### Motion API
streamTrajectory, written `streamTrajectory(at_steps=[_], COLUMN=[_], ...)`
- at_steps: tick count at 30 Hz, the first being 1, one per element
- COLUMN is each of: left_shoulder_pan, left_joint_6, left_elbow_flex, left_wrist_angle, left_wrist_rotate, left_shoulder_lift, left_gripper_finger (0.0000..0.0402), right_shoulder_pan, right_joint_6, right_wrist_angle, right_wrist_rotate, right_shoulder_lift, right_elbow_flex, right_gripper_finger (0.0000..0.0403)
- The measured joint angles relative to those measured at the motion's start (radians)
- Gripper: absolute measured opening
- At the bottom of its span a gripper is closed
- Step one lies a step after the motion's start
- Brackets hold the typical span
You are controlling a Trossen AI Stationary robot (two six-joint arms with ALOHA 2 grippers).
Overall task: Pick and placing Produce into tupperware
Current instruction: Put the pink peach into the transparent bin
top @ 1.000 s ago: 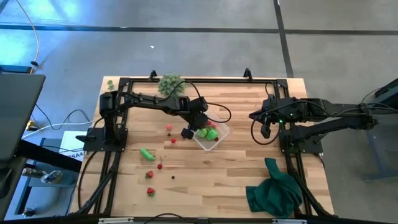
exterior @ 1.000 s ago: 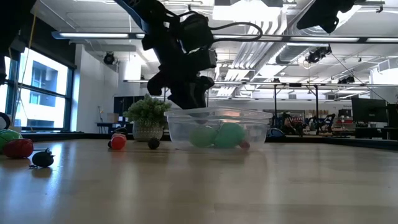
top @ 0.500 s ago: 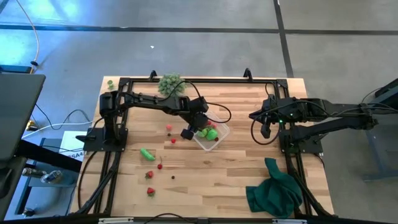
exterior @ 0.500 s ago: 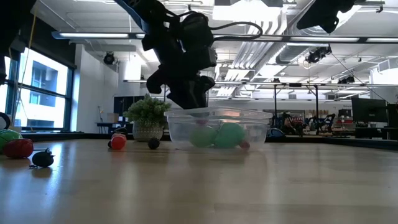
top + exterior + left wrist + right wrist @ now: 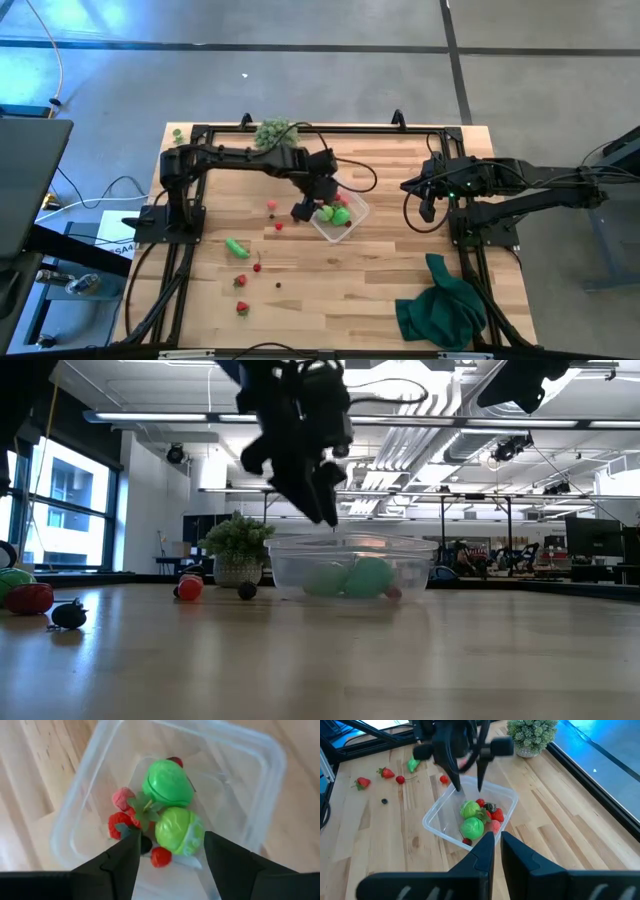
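The clear tupperware sits on the table's middle. Inside it lie two bright green pieces and several red berries. My left gripper hangs open above the tupperware, fingers pointing down, holding nothing. More produce lies on the wood to its left and near side: a green oblong piece, red berries and a dark one. My right gripper waits shut at the table's right.
A pale green bushy clump stands at the far edge. A dark green cloth lies crumpled at the near right corner. Black frame rails run along the left and right sides. Bare wood lies near the front.
My left gripper has risen from the tupperware's rim to a spot clear above it, shifting slightly toward the far edge. The tupperware and the produce in it have stayed put.
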Motion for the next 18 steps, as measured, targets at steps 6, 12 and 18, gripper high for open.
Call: streamTrajectory(at_steps=[6,12,18], left_shoulder_pan=[0.000,0.001,0.001], left_joint_6=[0.001,0.003,-0.039], left_elbow_flex=[0.243,0.346,0.233], left_wrist_angle=[-0.314,-0.576,-0.618], left_wrist_rotate=[-0.087,-0.177,-0.181], left_shoulder_lift=[-0.001,-0.015,-0.083], left_gripper_finger=[0.0197,0.0181,0.0167], right_shoulder_pan=[0.000,0.000,0.000], right_joint_6=[0.000,0.000,0.000], right_wrist_angle=[0.000,0.000,0.000], right_wrist_rotate=[0.000,0.000,0.000], right_shoulder_lift=[0.000,0.000,0.000], right_elbow_flex=[0.000,0.000,0.000], right_gripper_finger=[0.0025,0.0025,0.0025])
